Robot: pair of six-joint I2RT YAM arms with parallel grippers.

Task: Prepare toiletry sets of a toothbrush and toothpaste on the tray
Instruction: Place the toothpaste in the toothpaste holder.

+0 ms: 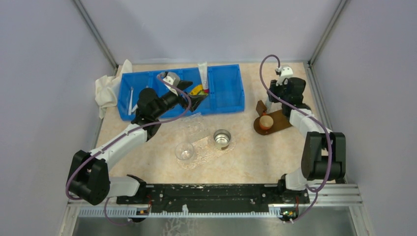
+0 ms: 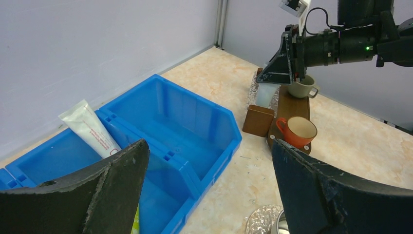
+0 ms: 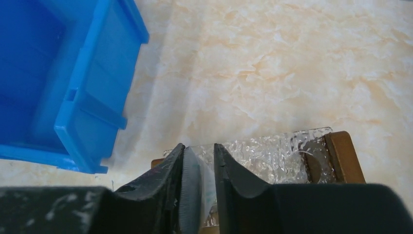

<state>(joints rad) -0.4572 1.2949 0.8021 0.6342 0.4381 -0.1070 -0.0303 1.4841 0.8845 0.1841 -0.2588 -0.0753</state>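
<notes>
Left jaws gape wide above the bin (image 1: pixel 226 88), seemingly to take the toothpaste (image 1: pixel 202 73) leaning on its back wall; right jaws are narrow around a whitish upright item, probably to reposition it

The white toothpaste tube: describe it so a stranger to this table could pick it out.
Look at the blue divided bin at the table's far side. Near its middle, the white toothpaste tube stands on end against the far wall, crimped end up. The yellow tube beside it lies low in the bin.
</notes>
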